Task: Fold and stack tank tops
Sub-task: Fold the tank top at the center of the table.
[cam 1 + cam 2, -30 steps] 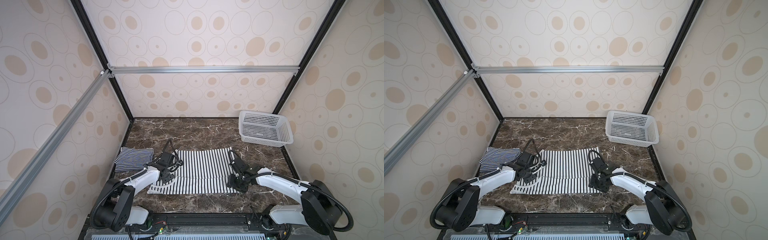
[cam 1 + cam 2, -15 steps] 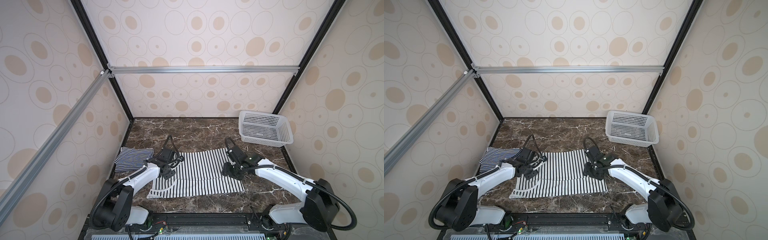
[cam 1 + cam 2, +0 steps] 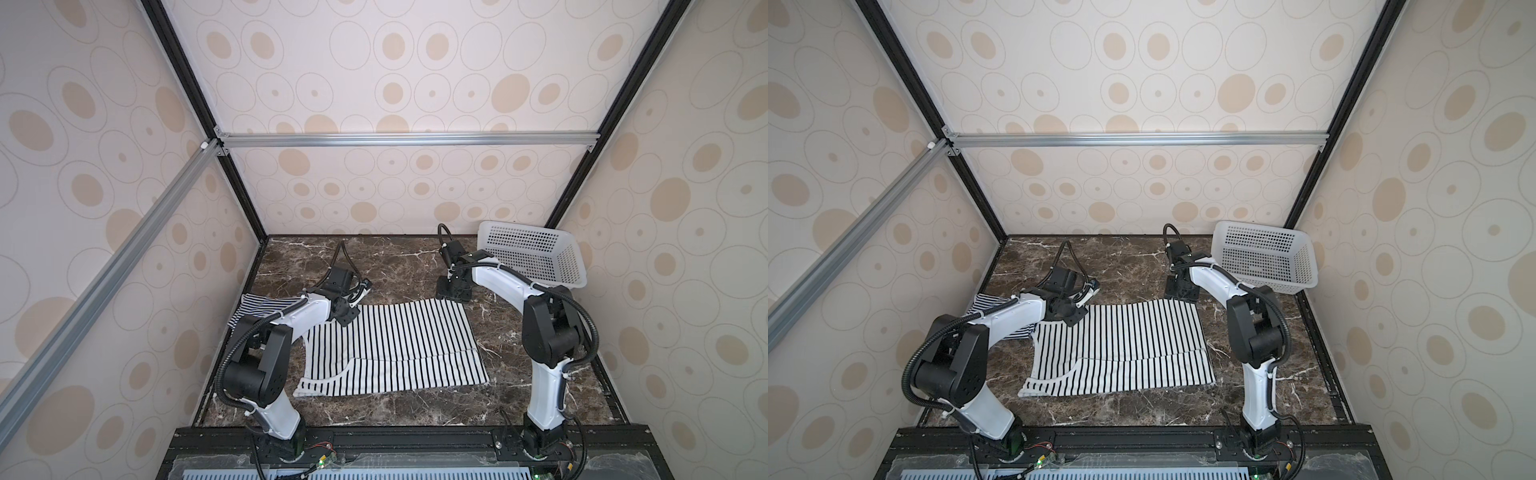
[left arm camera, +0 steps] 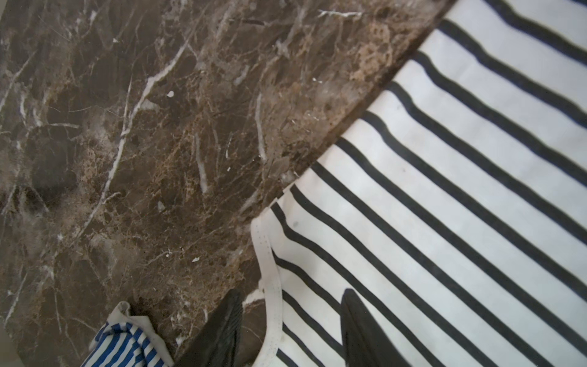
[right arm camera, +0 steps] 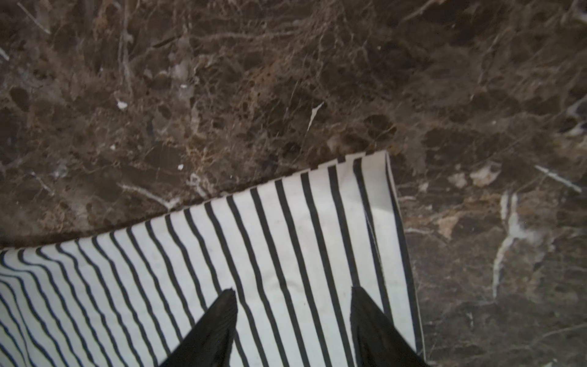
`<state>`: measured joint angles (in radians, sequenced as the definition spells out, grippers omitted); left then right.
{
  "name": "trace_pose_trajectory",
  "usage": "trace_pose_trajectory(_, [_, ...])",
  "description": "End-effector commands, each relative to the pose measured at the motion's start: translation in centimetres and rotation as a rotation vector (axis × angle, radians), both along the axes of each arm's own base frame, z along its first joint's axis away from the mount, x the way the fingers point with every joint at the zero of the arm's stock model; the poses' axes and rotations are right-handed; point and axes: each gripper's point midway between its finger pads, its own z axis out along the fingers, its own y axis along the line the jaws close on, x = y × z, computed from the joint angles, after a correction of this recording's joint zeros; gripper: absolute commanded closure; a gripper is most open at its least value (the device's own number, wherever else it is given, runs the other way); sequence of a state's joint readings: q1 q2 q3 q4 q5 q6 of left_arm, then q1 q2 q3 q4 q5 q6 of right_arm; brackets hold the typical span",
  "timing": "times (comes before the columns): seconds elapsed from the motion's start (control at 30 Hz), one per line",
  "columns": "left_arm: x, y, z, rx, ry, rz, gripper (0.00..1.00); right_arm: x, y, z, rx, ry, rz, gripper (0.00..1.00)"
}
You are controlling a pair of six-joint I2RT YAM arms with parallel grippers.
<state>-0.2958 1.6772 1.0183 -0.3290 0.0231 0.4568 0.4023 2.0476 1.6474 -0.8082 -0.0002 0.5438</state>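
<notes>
My left fingers point(image 4: 222, 333) spread astride the white top point(image 4: 444, 190) hem, my right fingers point(image 5: 216, 327) spread over its corner, blue-striped top point(image 4: 127, 346) beside the left fingers

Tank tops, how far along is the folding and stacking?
Done: the narrow-striped tank top looks folded, off to the left. In hand: the wide-striped tank top is doubled over once; left fingers and right fingers stand open at its far corners. Left: fold it smaller, then stack the two.

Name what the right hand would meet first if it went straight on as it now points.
Probably the wide-striped tank top, near its corner, below the right hand; its height is unclear.
</notes>
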Motion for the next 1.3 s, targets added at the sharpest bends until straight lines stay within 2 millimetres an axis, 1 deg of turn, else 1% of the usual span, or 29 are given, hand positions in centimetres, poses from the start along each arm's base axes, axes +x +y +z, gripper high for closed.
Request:
trace_pose_trajectory(0.0, [0.6,-0.7,0.9,-0.075,0.005,-0.001,0.49,0.6,-1.1,-0.8,-0.06,0.034,0.028,0.41])
trace_pose_trajectory(0.1, [0.6,-0.6,1.2,-0.099,0.001,0.001,0.49,1.7,-2.8,-1.8,-0.1,0.04,-0.005,0.41])
trace_pose_trajectory(0.2, [0.5,-0.5,1.3,-0.128,0.01,0.003,0.49,2.4,-4.2,-2.6,-0.114,0.046,-0.033,0.41])
trace_pose_trajectory(0.47, [1.0,-0.1,0.7,-0.14,0.019,0.019,0.49,3.2,-5.8,-3.9,-0.14,0.069,-0.049,0.42])
trace_pose_trajectory(0.53, [1.0,-0.1,0.6,-0.147,0.023,0.022,0.5,3.3,-5.6,-4.4,-0.119,0.078,-0.046,0.43])
trace_pose_trajectory(0.6, [0.9,-0.1,0.3,-0.151,0.029,0.024,0.49,3.4,-5.0,-4.9,-0.089,0.091,-0.03,0.45])
trace_pose_trajectory(0.7, [0.9,0.0,0.1,-0.147,0.031,0.028,0.5,3.5,-4.4,-5.3,-0.065,0.093,-0.02,0.47])
trace_pose_trajectory(1.03, [0.9,0.4,-0.4,-0.15,0.036,0.045,0.5,4.0,-5.7,-5.2,-0.127,0.074,-0.007,0.55])
trace_pose_trajectory(1.27, [1.1,0.4,-0.2,-0.156,0.032,0.055,0.5,4.2,-5.2,-4.9,-0.104,0.066,0.02,0.68])
